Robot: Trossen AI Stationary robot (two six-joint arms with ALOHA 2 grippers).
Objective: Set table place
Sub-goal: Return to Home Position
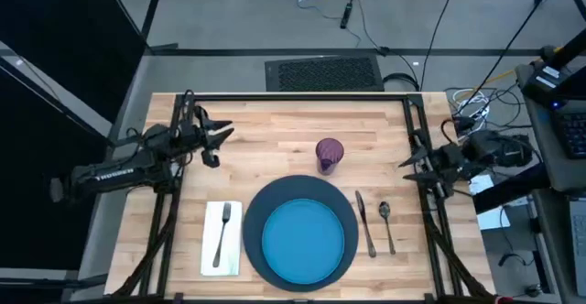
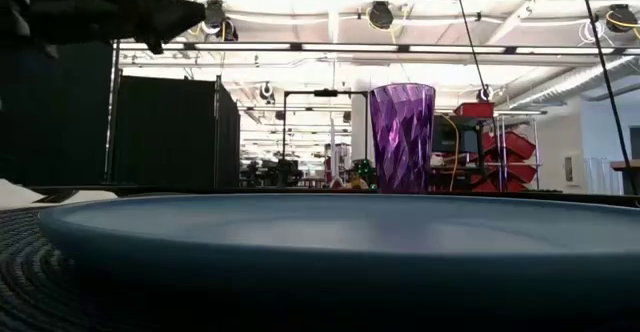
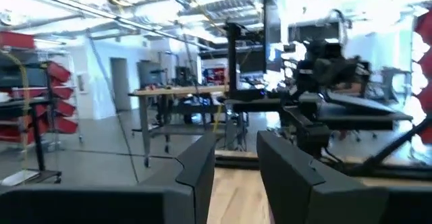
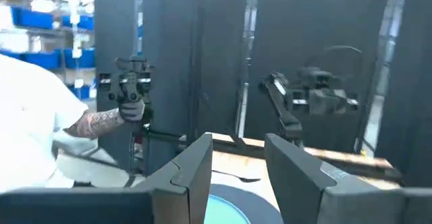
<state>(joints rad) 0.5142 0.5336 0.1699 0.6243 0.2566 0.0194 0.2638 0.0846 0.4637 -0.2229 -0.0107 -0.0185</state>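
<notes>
On the pale wooden table (image 1: 275, 130) lies a dark navy round disc (image 1: 259, 203) with a bright blue plate (image 1: 303, 235) on it. Left of it a fork (image 1: 222, 233) lies on a white napkin (image 1: 212, 249). Right of it lie a knife (image 1: 365, 223) and a spoon (image 1: 387, 222). A purple cup (image 1: 330, 154) (image 2: 402, 137) stands upright behind the disc. My left gripper (image 1: 222, 139) is raised at the table's far left, open, holding nothing. My right gripper (image 1: 409, 168) hangs at the right edge, open, holding nothing.
The table's far half, around the cup, is bare wood. A black metal frame (image 1: 302, 96) borders the table. Cables and equipment (image 1: 558, 84) lie beyond the right edge. A person's arm (image 4: 94, 124) shows beyond the table in the right wrist view.
</notes>
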